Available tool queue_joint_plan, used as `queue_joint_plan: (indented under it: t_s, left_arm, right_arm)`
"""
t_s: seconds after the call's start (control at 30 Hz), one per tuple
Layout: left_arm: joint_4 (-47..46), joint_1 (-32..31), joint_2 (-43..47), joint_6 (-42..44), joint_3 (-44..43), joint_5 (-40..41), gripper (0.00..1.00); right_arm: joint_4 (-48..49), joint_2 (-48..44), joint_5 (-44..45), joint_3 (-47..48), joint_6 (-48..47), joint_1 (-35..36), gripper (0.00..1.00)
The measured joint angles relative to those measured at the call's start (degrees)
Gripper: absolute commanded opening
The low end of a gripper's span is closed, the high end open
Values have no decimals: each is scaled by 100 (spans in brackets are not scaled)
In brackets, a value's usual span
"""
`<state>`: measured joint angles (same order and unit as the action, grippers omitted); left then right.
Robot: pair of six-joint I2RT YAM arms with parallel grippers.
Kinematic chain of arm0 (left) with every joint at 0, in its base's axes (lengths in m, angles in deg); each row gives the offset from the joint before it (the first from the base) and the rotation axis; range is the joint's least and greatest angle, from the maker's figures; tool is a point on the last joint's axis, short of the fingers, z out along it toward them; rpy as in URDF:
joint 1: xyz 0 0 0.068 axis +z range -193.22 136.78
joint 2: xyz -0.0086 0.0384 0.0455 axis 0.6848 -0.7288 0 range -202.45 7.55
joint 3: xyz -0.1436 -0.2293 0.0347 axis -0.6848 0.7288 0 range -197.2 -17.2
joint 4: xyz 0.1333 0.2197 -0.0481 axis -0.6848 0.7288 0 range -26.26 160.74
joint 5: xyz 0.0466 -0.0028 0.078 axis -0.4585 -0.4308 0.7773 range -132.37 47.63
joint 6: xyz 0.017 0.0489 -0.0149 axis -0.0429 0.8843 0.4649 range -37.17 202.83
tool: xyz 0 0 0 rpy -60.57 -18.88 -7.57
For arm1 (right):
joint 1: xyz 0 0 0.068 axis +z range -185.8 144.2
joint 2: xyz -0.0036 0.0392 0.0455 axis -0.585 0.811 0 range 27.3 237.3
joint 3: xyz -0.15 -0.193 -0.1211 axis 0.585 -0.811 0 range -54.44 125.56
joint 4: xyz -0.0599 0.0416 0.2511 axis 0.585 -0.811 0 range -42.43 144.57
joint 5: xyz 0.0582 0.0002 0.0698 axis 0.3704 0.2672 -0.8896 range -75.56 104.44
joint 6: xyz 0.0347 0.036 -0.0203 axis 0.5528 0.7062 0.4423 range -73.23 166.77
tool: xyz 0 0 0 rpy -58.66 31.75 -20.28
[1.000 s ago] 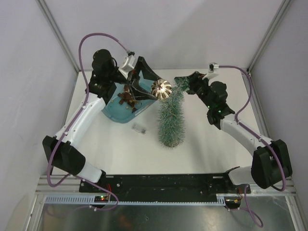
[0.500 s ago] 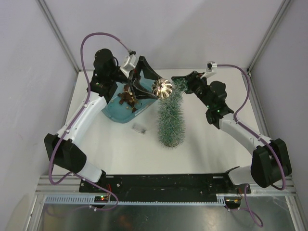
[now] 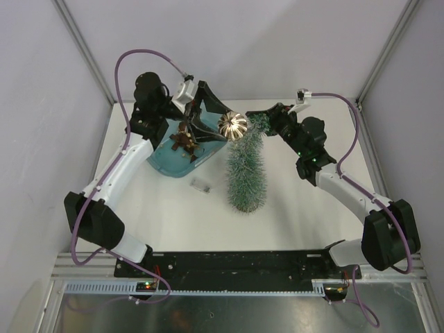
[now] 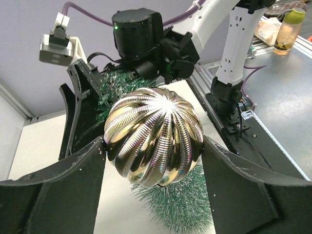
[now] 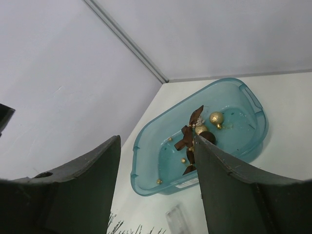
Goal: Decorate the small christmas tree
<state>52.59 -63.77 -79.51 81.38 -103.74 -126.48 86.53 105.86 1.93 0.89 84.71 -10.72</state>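
Gripping a gold bauble [image 4: 153,131] between wide-set fingers, the left end effector [image 4: 153,161] hovered by the tree [image 3: 246,173], upright on the counter [image 3: 173,208]; the right end effector [image 5: 157,146] had the tree's tip between its fingers. Easing it on slowly should prevent toppling.

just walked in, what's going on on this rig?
The left gripper holds a ribbed gold bauble beside the top of the standing small christmas tree. The right gripper is at the tree's tip; whether it grips it is unclear. More ornaments lie in the teal tub.
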Motion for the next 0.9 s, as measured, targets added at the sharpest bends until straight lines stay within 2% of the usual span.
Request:
queue_joint_plan:
  t_s: [0.3,0.57,0.73,0.9]
  left_arm:
    - [-170,61,76,-17,501,146,0]
    - [-376,61,144,-177,527,201,1]
    - [-481,59,330,-426,616,385,6]
    - [-542,20,601,-905,1012,839,6]
  right_arm:
    - [0,0,0,0,0,0,66]
    - [0,0,-2,0,0,0,66]
    - [-13,0,0,0,0,0,66]
    - [-24,0,0,0,0,0,66]
